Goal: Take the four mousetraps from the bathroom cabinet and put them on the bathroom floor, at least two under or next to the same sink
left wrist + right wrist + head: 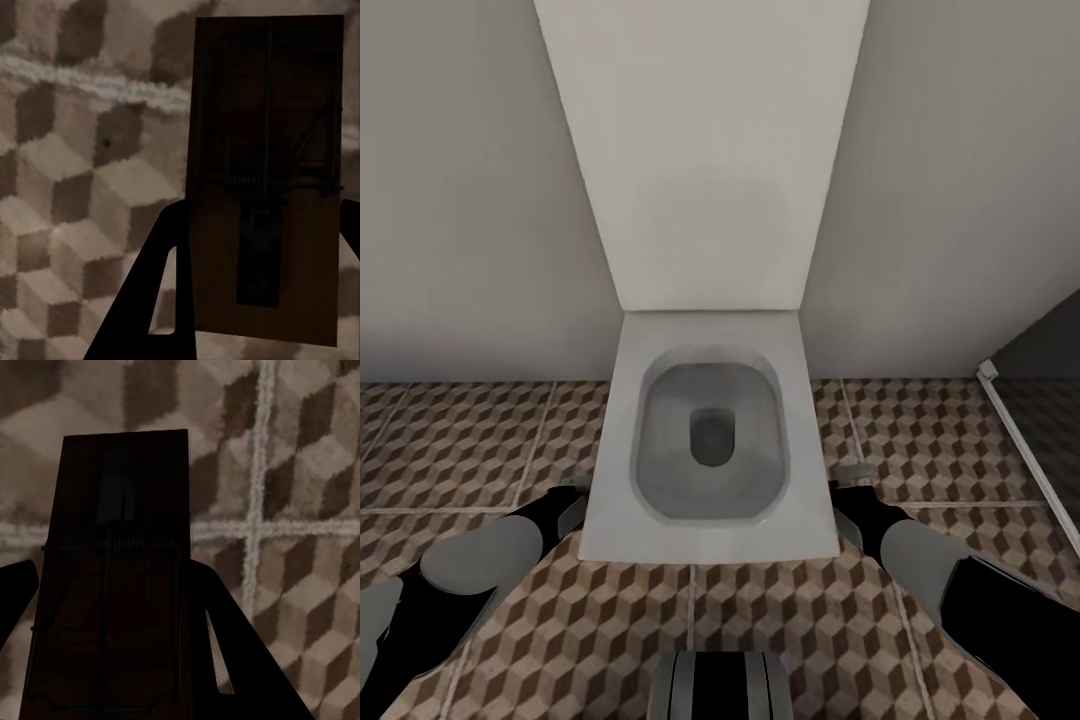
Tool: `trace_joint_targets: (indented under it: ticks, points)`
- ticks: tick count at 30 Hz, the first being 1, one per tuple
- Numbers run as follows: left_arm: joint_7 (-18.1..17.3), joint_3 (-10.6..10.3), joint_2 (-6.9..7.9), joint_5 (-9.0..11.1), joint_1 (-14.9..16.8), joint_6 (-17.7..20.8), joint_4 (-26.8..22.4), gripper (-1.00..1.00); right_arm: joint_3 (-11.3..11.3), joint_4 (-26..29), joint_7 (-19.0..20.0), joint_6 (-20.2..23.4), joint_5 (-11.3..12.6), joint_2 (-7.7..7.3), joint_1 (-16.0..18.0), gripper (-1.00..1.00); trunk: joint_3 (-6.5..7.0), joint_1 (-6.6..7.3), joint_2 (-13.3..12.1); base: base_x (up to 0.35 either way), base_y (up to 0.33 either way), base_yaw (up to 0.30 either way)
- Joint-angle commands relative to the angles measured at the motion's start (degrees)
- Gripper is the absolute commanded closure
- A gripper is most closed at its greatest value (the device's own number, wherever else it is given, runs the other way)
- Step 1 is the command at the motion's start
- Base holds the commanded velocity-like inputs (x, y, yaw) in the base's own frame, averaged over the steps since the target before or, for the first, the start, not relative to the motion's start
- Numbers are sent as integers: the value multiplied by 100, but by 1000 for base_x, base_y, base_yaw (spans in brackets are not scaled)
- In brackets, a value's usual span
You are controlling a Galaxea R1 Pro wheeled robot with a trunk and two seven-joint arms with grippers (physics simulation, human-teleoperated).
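Closest to the head camera, the robot's own dark trunk sits at the near edge, with one black and grey arm on each side: the left arm and the right arm. Both reach down toward the bathroom floor, which is tiled in a brown, beige and white cube pattern with pale grout lines. Straight ahead stands one white toilet with its lid raised against a plain grey wall. At the far right, a white rail slants across the tiles.

Two mousetraps can be counted, one in each wrist view. In the left wrist view, the left gripper holds a mousetrap, a flat tan-brown wooden rectangle with a dark wire spring and bar across it. It sits between the two dark fingers, which press its long edges, and it extends past their tips above the floor tiles.

In the right wrist view, the right gripper holds the second mousetrap, which looks darker brown in shadow, with the same coiled spring and wire frame. It is likewise clamped between the two fingers, above a crossing of grout lines.
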State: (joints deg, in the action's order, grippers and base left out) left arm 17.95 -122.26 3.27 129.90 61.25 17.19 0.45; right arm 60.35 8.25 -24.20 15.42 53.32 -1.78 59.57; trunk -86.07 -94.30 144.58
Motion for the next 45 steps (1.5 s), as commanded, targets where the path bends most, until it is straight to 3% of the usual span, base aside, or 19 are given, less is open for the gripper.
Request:
trace_joint_targets:
  ticks: [1, 13, 18, 21, 26, 45]
  points:
    - [16, -51, -1, 45, 2, 21, -1, 100, 47, 27, -41, 38, 47, -7, 2, 100, -3, 1, 1, 0, 0, 0]
    - [16, -77, 31, 36, 4, -31, 7, 100, 42, 31, -60, 9, 47, 1, 2, 100, -3, 1, 1, 0, 0, 0]
    - [16, -85, 13, 29, 1, -531, -1, 100, 32, 28, -58, -181, 47, 4, 1, 100, -3, 1, 1, 0, 0, 0]
    - [6, -82, -22, 22, 1, -640, -11, 100, 27, 22, -52, -214, 47, -3, 2, 100, -3, 1, 1, 0, 0, 0]
    - [6, -102, -206, 11, 1, -677, 6, 100, 13, -6, -46, -489, 59, -15, 0, 100, -3, 1, 1, 0, 0, 0]
    - [7, -116, -176, 9, 7, -684, 16, 100, 46, 34, -40, -598, 39, 10, 2, 100, -3, 1, 1, 0, 0, 0]
